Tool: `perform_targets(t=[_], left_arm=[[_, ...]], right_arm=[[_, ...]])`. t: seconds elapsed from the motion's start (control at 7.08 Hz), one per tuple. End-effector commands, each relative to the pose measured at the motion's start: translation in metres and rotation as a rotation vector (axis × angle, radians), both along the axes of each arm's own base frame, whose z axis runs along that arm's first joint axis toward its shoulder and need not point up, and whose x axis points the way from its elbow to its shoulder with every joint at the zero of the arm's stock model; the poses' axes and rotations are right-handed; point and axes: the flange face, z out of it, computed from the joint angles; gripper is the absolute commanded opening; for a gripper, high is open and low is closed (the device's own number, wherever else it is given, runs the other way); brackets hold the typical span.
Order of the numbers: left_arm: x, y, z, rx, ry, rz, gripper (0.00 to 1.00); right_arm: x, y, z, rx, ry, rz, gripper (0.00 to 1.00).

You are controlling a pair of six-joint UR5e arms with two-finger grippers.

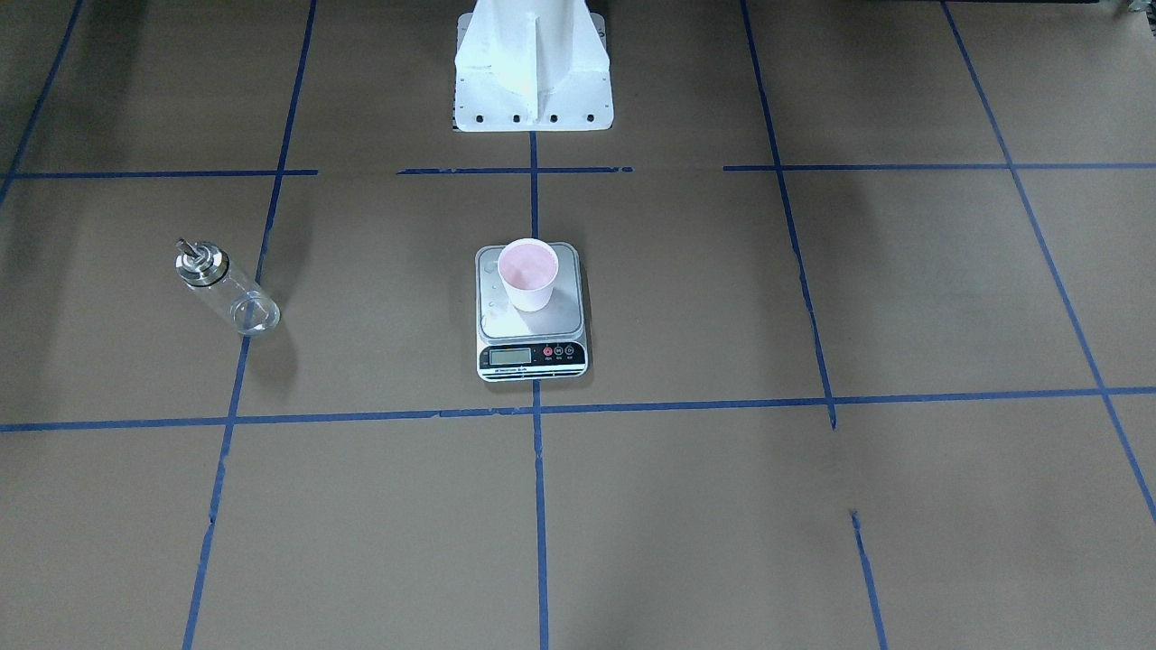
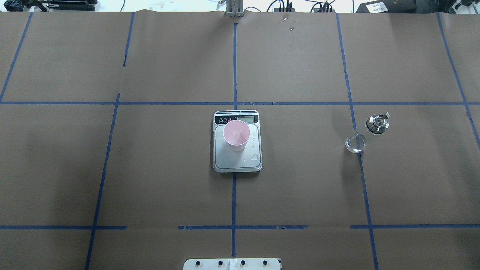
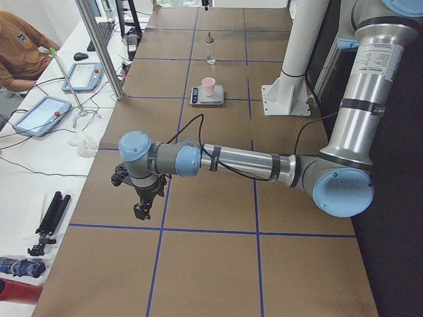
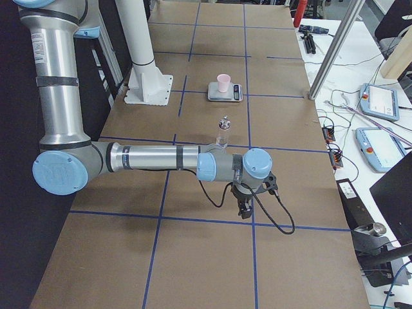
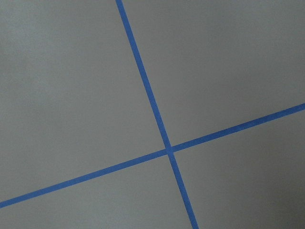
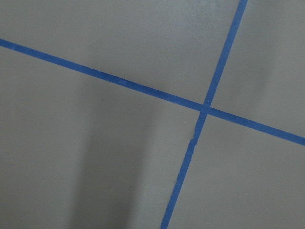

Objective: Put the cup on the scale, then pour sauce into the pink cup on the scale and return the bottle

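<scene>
The pink cup (image 1: 528, 273) stands upright on the scale (image 1: 533, 357) at the table's middle; both also show in the overhead view, the cup (image 2: 236, 134) on the scale's platform (image 2: 236, 164). A few clear drops (image 2: 255, 156) lie on the platform. The glass bottle (image 2: 369, 131) with its metal spout stands upright on the table on my right side, apart from the scale. My left gripper (image 3: 141, 210) and right gripper (image 4: 244, 212) hang over bare table far from these things. I cannot tell whether they are open or shut.
The white robot base (image 1: 533, 81) stands at the table's near edge. Brown paper with blue tape lines (image 2: 234, 103) covers the table. Both wrist views show only paper and tape crossings (image 5: 167, 151). Tablets (image 4: 380, 100) and cables lie beyond the far edge.
</scene>
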Motion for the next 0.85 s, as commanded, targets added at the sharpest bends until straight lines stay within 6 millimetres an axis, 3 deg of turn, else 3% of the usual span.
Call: perform_targets(t=[0.0, 0.14, 0.28, 0.71], left_arm=[[-0.017, 0.011, 0.008, -0.022, 0.017, -0.030, 1.00], [-0.025, 0.055, 0.039, -0.074, 0.135, -0.049, 1.00], [-0.022, 0.068, 0.021, -0.036, 0.170, -0.051, 1.00], [-0.020, 0.070, 0.022, -0.033, 0.164, -0.046, 1.00]], right_arm=[[0.000, 0.000, 0.001, -0.002, 0.000, 0.000, 1.00], [0.000, 0.000, -0.001, 0.004, -0.002, -0.001, 1.00], [0.000, 0.000, 0.000, 0.000, -0.002, 0.000, 1.00], [0.000, -0.002, -0.003, 0.006, 0.000, 0.000, 1.00]])
